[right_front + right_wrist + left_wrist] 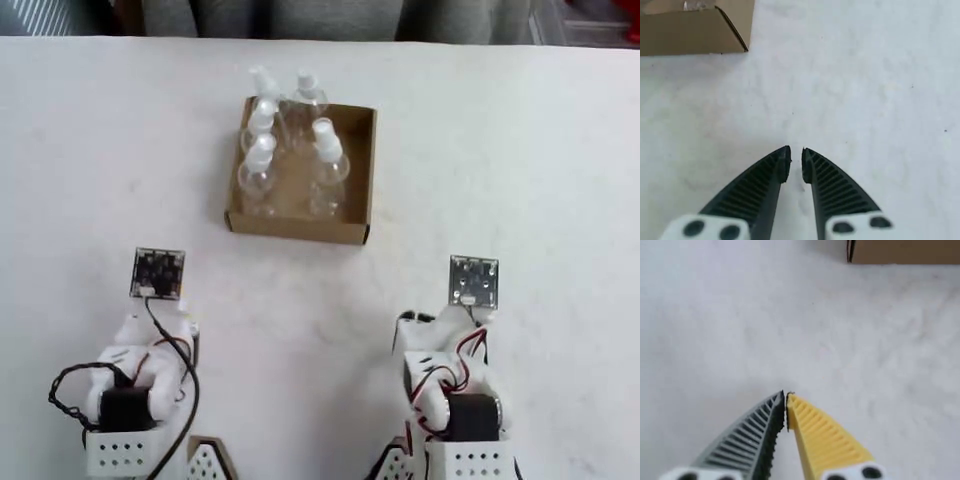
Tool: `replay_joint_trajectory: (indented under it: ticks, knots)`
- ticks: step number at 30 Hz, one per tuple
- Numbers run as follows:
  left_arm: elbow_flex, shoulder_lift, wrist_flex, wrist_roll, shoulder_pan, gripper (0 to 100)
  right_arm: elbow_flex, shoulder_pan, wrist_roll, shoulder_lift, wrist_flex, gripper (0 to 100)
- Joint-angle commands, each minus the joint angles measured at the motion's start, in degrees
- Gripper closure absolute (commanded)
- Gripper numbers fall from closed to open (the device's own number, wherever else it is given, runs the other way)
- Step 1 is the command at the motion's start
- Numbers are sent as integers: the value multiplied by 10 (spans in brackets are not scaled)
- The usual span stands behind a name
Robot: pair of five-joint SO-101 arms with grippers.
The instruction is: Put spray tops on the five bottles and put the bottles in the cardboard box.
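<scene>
High view: the cardboard box (300, 228) sits mid-desk (520, 150) holding bottles (262, 180) with spray tops (262, 147) on. It looks like all five, though overlap blurs the count, so the task seems done. Left wrist view: left gripper (786, 399) fingers together, holding nothing, above the desk near the box. Right wrist view: right gripper (796, 160) fingers all but together, holding nothing, box near.

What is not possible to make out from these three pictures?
High view: whether the spray tops sit fully on the bottles; too small and blurred.
Left wrist view: the cardboard box is cut off by the picture edge.
Right wrist view: the box's wall hides most of its contents.
</scene>
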Motion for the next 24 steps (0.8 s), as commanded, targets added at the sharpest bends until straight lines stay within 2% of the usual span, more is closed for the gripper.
replay_joint_trajectory:
  ticks: [1, 5, 24]
  knots:
    - [-2, -6, 23, -2, 4, 980, 32, 4, 1, 4, 3, 981]
    - [-2, -6, 51, 0, -6, 980, 74, 0, 1, 9, -15, 981]
    - [-2, -7, 52, -2, -3, 980, 72, 4, 0, 5, 7, 981]
